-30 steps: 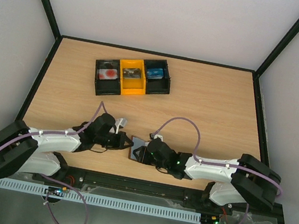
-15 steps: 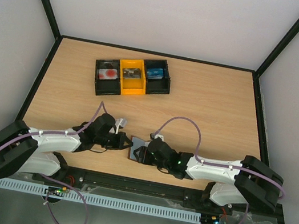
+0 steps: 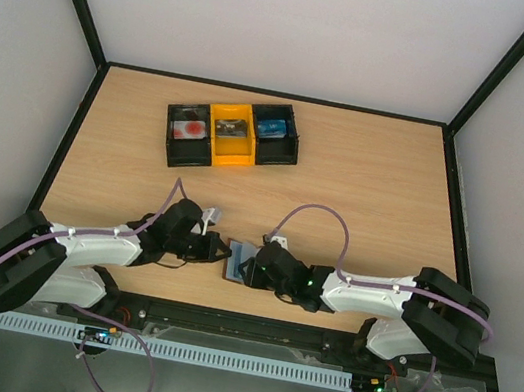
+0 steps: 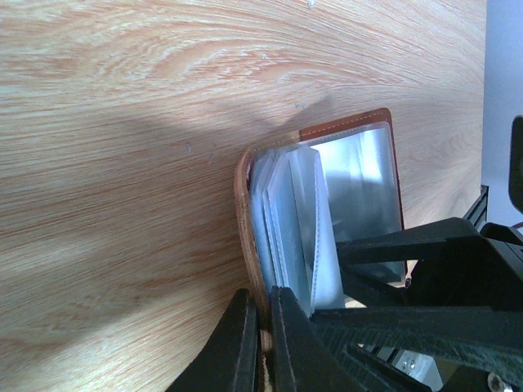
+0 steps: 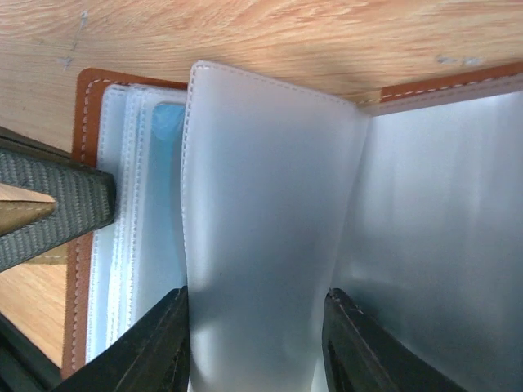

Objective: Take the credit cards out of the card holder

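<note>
The left gripper has its jaws closed tight on the left edge of the card holder's brown leather cover, with the cover's edge nipped between the two fingers and the open booklet fanning away beyond their tips over the table. The right gripper has its jaws part-way apart. A clear sleeve page lies across the gap from one finger to the other, and nothing firm appears to be pinched. Outside the right gripper's left-hand finger, towards the left gripper's grey pad, the stack of remaining sleeves lies flat. A pale blue shape shows through them, probably one of the credit cards, though the frosting of the plastic leaves that unsure. The step in hand looks like leafing through the sleeves to reach a card. To do it well, the left jaws should hold the cover firmly so the holder cannot slide. The right jaws should turn the empty page aside rather than squeeze it, then narrow and come in at the open mouth of the sleeve showing blue. They should close on the card's bare edge alone, since catching plastic as well would drag the whole holder.
</note>
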Robot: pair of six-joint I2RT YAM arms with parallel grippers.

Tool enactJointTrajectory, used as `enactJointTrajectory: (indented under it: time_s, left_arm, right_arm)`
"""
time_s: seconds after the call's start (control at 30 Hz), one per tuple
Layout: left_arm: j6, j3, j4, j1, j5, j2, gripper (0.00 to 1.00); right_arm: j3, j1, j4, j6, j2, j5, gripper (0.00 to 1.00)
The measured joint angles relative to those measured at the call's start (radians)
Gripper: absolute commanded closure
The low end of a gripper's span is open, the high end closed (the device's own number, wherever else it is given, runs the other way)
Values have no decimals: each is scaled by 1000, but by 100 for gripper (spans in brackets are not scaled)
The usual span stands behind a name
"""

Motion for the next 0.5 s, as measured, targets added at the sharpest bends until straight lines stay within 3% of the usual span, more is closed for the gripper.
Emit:
enactJointTrajectory:
  time_s: [0.5]
  left_arm:
    - [12,0,-3,0,0,-2,98]
  right_arm:
    - [2,0,-155,8,-78,121,61]
